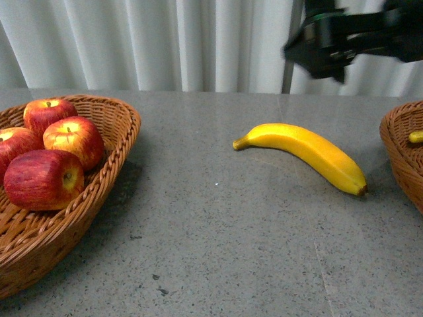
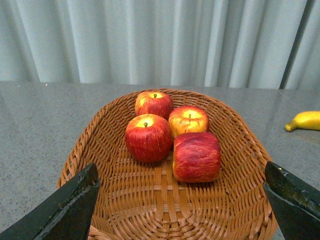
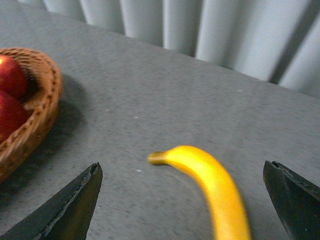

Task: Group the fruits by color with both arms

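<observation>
Our right gripper (image 1: 317, 51) hangs, jaws wide apart, above the banana (image 1: 304, 153) lying on the table (image 1: 218, 231). We judge the pickup comes next: lower, clamp its middle, carry it to the right basket (image 1: 404, 142).

The right arm (image 1: 373, 30) is black and comes in from the right edge of the front view, held high at the far side of the scene. A thin green mark (image 1: 324, 16) shows on it close to the wrist. The right gripper (image 1: 316, 53) points to the left and a little downward. In its wrist view its two dark fingers (image 3: 65, 210) stand wide apart. The left gripper (image 2: 181, 167) is seen only in its own wrist view, where its fingers (image 2: 67, 210) are spread wide as well.
</observation>
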`<move>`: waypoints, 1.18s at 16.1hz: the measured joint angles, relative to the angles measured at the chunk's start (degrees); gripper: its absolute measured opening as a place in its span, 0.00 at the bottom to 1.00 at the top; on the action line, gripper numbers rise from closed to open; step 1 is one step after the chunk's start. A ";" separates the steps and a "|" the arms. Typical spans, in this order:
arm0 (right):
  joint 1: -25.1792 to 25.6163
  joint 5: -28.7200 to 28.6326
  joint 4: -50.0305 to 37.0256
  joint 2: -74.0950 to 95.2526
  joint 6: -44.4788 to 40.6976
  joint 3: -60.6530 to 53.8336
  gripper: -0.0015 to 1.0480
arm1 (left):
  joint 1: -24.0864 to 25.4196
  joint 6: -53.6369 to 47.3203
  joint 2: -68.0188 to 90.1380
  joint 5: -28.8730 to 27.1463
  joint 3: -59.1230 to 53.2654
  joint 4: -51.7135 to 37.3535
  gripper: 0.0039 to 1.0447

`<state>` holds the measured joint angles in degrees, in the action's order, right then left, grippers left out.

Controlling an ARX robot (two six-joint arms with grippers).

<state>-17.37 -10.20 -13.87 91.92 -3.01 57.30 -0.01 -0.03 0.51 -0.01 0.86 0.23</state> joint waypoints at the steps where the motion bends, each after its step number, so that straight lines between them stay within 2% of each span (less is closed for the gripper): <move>1: -3.13 0.39 -0.87 3.89 0.00 2.49 0.94 | 0.00 0.00 0.00 0.00 0.00 0.00 0.94; 3: -7.19 1.29 0.76 11.23 -1.38 9.01 0.94 | 0.00 0.00 0.00 -0.02 0.00 0.00 0.94; 5: -7.23 3.21 3.87 17.09 -3.87 15.28 0.94 | 0.00 0.00 0.00 -0.02 0.00 0.00 0.94; 9: -4.07 6.38 14.53 24.50 -8.70 24.83 0.94 | 0.00 0.00 0.00 -0.02 0.00 0.00 0.94; 13: 0.28 3.28 25.59 24.83 -13.11 28.11 0.94 | 0.00 0.00 0.00 -0.02 0.00 0.00 0.94; 19: 1.62 4.68 27.71 27.87 -16.17 28.85 0.94 | 0.00 0.00 0.00 0.00 0.00 0.00 0.94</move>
<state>-15.75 -5.52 13.85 119.79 -19.18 86.15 -0.01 -0.03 0.51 -0.01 0.86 0.23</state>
